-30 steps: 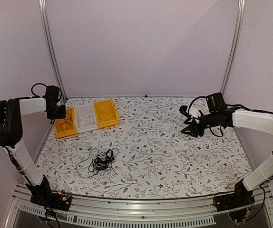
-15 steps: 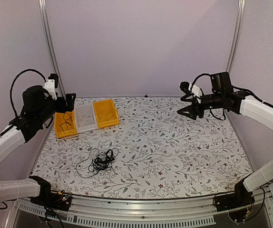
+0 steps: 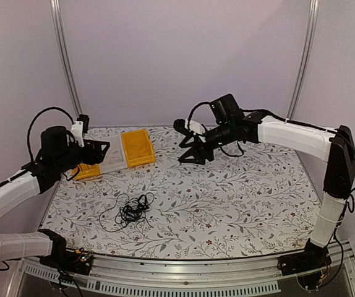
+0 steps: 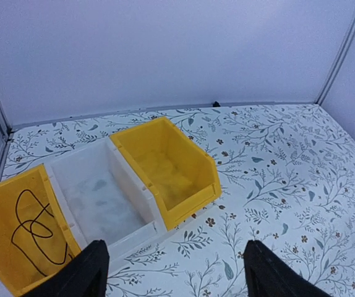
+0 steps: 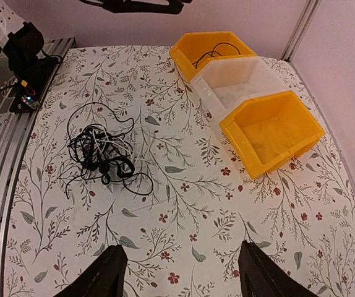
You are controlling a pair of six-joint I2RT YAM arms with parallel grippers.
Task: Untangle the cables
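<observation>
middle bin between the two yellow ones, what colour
The middle bin is translucent white; the left wrist view shows it best.

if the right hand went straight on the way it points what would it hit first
Probably the bare table, in the gap between the cables and the bins. The right hand aims down at it, though depth is hard to judge.

No text, label, brand, number or sign can be read in any view. The tablecloth (image 3: pixel 227 204) carries only a printed pattern of leaves and small flowers. The two yellow bins (image 4: pixel 196 192) and the clear bin (image 4: pixel 134 234) between them show plain walls. A small circuit board (image 5: pixel 24 93) at the table's edge, seen from the right wrist, is too small and blurred for any marking on it to be made out.
</observation>
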